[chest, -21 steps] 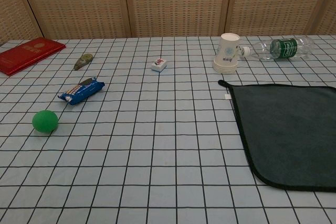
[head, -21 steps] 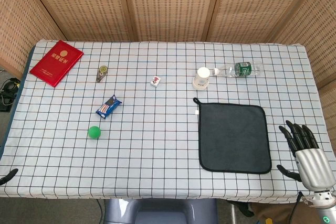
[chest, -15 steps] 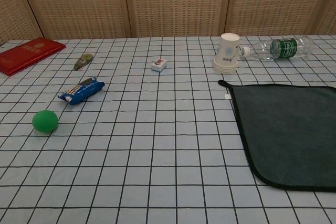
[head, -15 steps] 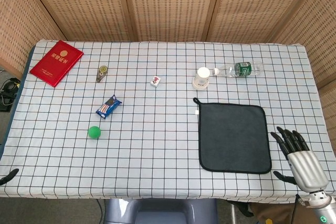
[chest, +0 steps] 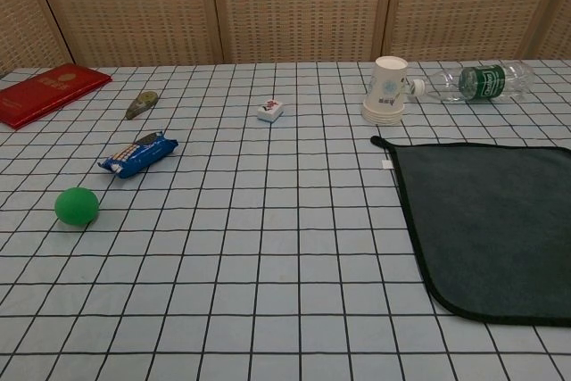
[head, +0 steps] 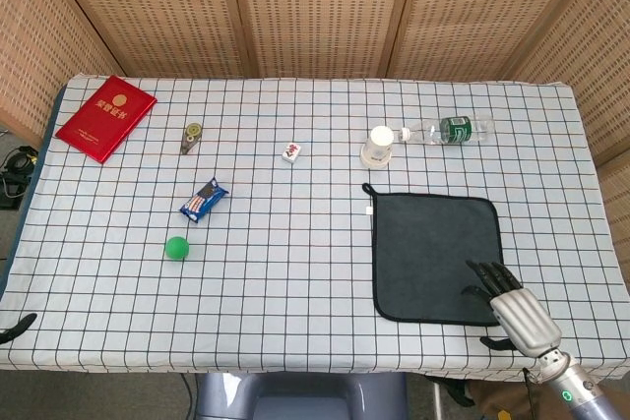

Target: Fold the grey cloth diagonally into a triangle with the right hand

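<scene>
The grey cloth (head: 436,255) (chest: 489,220) lies flat and square on the checked table, right of centre, with a small loop at its far left corner. My right hand (head: 513,308) is over the cloth's near right corner, fingers spread and pointing across the dark fabric, holding nothing. It does not show in the chest view. Only a dark tip of my left hand (head: 15,328) shows at the near left table edge; how its fingers stand cannot be made out.
A stack of paper cups (head: 379,148) and a lying water bottle (head: 445,131) sit just beyond the cloth. Further left are a small tile (head: 292,152), a blue snack packet (head: 203,201), a green ball (head: 176,248), a tape dispenser (head: 192,135) and a red booklet (head: 105,117).
My right hand has moved left and nearer, from beside the cloth's right edge onto its near right corner. The cloth has not shifted.
</scene>
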`<action>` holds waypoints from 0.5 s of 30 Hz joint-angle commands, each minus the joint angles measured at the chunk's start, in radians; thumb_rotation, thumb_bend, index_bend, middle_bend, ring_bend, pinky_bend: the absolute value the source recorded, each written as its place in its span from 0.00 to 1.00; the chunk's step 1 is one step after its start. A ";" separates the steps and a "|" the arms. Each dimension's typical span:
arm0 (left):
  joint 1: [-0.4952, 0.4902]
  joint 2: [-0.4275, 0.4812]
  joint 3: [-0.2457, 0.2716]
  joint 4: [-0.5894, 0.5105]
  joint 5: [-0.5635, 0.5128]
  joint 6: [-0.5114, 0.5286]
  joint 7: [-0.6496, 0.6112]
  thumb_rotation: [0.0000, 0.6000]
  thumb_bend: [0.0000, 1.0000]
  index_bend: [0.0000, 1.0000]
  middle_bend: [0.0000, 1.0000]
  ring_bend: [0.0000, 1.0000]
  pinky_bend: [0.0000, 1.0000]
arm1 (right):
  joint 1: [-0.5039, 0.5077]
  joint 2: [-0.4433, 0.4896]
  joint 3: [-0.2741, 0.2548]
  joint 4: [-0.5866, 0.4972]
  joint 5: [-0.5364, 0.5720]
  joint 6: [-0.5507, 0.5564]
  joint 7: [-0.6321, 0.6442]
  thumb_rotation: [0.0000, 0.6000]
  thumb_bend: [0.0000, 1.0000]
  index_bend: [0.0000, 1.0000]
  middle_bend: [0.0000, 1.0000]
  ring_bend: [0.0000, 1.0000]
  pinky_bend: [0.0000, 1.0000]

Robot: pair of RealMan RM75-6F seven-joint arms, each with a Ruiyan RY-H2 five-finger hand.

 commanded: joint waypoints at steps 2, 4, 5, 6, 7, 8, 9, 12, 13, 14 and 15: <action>0.002 0.000 0.000 0.001 -0.003 0.000 -0.001 1.00 0.00 0.00 0.00 0.00 0.00 | 0.035 -0.070 -0.017 0.082 -0.010 -0.054 0.018 1.00 0.21 0.37 0.00 0.00 0.00; 0.002 0.000 0.000 0.002 -0.006 -0.002 -0.004 1.00 0.00 0.00 0.00 0.00 0.00 | 0.039 -0.098 -0.014 0.129 0.006 -0.065 0.012 1.00 0.23 0.38 0.00 0.00 0.00; 0.002 0.000 -0.001 0.003 -0.007 -0.003 -0.005 1.00 0.00 0.00 0.00 0.00 0.00 | 0.039 -0.108 -0.013 0.146 0.010 -0.065 0.010 1.00 0.24 0.39 0.00 0.00 0.00; 0.001 0.001 -0.001 0.003 -0.008 -0.004 -0.006 1.00 0.00 0.00 0.00 0.00 0.00 | 0.039 -0.113 -0.013 0.155 0.013 -0.064 0.010 1.00 0.25 0.39 0.00 0.00 0.00; 0.001 0.001 -0.001 0.004 -0.008 -0.006 -0.006 1.00 0.00 0.00 0.00 0.00 0.00 | 0.040 -0.119 -0.013 0.167 0.016 -0.063 0.013 1.00 0.26 0.40 0.00 0.00 0.00; -0.001 0.001 -0.001 0.004 -0.008 -0.009 -0.006 1.00 0.00 0.00 0.00 0.00 0.00 | 0.039 -0.125 -0.012 0.184 0.025 -0.063 0.017 1.00 0.26 0.40 0.00 0.00 0.00; -0.001 0.001 -0.001 0.004 -0.008 -0.010 -0.006 1.00 0.00 0.00 0.00 0.00 0.00 | 0.039 -0.129 -0.012 0.190 0.027 -0.061 0.019 1.00 0.27 0.41 0.00 0.00 0.00; -0.001 0.001 0.000 0.003 -0.006 -0.011 -0.006 1.00 0.00 0.00 0.00 0.00 0.00 | 0.038 -0.138 -0.010 0.216 0.041 -0.059 0.023 1.00 0.27 0.41 0.00 0.00 0.00; -0.001 0.000 0.001 0.003 -0.005 -0.011 -0.006 1.00 0.00 0.00 0.00 0.00 0.00 | 0.038 -0.141 -0.011 0.223 0.046 -0.059 0.027 1.00 0.27 0.41 0.00 0.00 0.00; -0.001 0.000 0.001 0.003 -0.004 -0.011 -0.005 1.00 0.00 0.00 0.00 0.00 0.00 | 0.038 -0.142 -0.011 0.228 0.048 -0.059 0.029 1.00 0.27 0.41 0.00 0.00 0.00; 0.000 0.000 0.001 0.002 -0.004 -0.010 -0.006 1.00 0.00 0.00 0.00 0.00 0.00 | 0.038 -0.145 -0.012 0.236 0.051 -0.057 0.030 1.00 0.27 0.41 0.00 0.00 0.00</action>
